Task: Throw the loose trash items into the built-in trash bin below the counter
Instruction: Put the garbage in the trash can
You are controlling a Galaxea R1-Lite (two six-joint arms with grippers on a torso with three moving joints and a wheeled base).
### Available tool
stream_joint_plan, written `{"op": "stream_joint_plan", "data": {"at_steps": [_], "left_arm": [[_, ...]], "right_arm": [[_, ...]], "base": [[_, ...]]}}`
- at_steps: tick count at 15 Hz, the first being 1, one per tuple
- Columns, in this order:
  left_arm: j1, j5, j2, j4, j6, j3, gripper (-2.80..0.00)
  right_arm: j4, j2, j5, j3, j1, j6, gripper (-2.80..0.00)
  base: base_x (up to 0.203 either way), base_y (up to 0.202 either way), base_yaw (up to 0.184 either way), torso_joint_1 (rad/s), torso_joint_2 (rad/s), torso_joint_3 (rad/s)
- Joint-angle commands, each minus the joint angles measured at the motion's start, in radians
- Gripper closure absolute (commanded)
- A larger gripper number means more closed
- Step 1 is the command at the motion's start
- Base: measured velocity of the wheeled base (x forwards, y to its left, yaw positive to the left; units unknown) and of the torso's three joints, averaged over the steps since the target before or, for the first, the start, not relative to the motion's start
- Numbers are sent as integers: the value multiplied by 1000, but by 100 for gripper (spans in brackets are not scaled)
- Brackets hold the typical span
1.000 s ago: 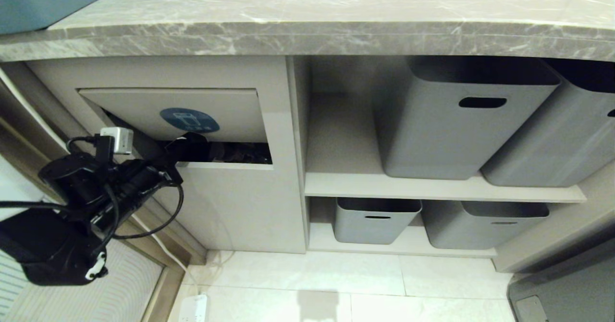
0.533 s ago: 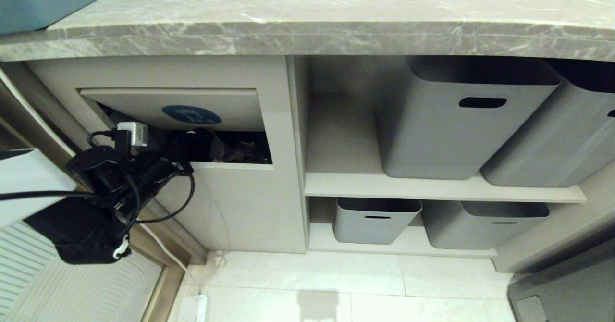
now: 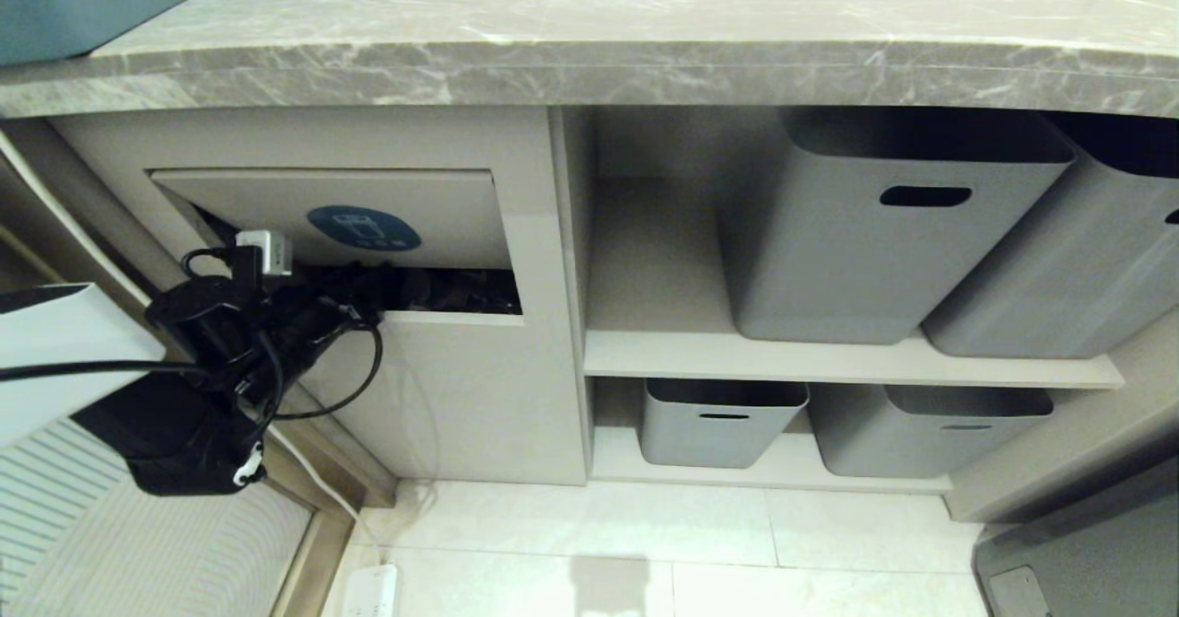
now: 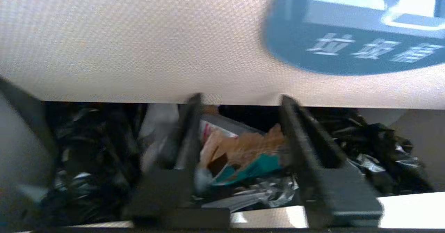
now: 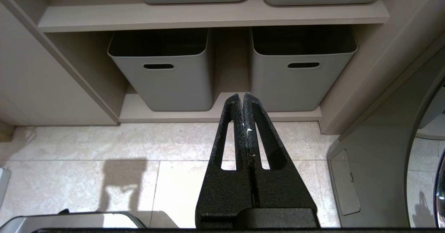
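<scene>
My left gripper (image 4: 240, 128) is apart at the bin's (image 3: 461, 387) flap (image 3: 276, 207), nothing gripped; scraps (image 4: 243, 153) lie inside at twelve o'clock; right gripper (image 5: 243, 101) clenched, empty; drop looks done.

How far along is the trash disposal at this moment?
Delivery looks nearly done: the left claw sits open in the slot under the beige tilting flap with the round blue sticker, tan crumpled paper lying among the bin's rubbish beyond it. Nothing visibly gripped. Left: pull out. The right claw hangs shut, idle.
</scene>
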Motion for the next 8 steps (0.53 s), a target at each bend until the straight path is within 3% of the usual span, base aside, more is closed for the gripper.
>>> {"op": "stream_joint_plan", "data": {"at_steps": [1, 5, 8], "left_arm": [[-3, -2, -2, -8, -1, 0, -280], [-20, 0, -72, -8, 0, 85, -280], [-44, 31, -191, -8, -10, 213, -280]], "right_arm": [[-1, 1, 0, 2, 0, 0, 0], [-1, 1, 0, 2, 0, 1, 0], [-1, 1, 0, 0, 0, 0, 0]], "base": [[0, 0, 0, 0, 0, 0], [0, 0, 0, 0, 0, 0], [0, 0, 0, 0, 0, 0]]}}
